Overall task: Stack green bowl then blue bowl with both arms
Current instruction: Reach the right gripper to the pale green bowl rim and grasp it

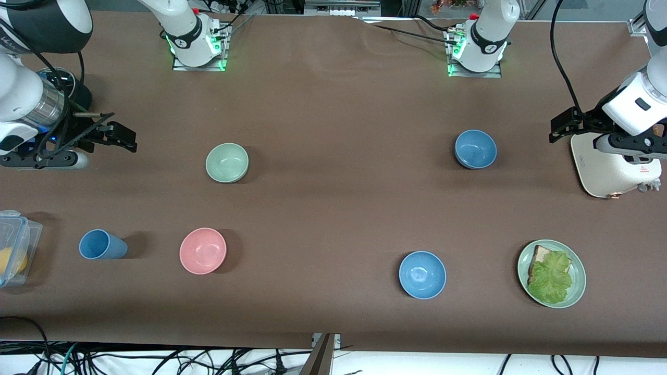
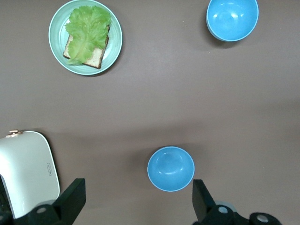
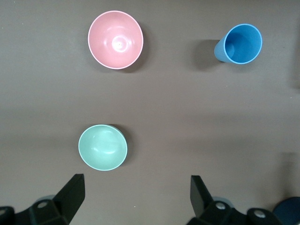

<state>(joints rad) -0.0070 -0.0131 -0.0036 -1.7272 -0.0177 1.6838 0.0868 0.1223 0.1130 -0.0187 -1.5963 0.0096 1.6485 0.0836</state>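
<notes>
A pink bowl (image 1: 202,250) and blue cup (image 1: 102,245) sat lower left; a second blue bowl (image 1: 422,274) and a plate (image 1: 580,276) of toast (image 1: 539,255) and lettuce (image 1: 551,276) lower right.

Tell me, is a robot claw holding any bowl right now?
No. The left claw and the right claw are both open and hold nothing; the green bowl and blue bowl sit untouched on the table.

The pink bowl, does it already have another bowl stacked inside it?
No. In the front view the pink bowl is empty, and the green bowl sits apart from it on the table, farther from the camera.
</notes>
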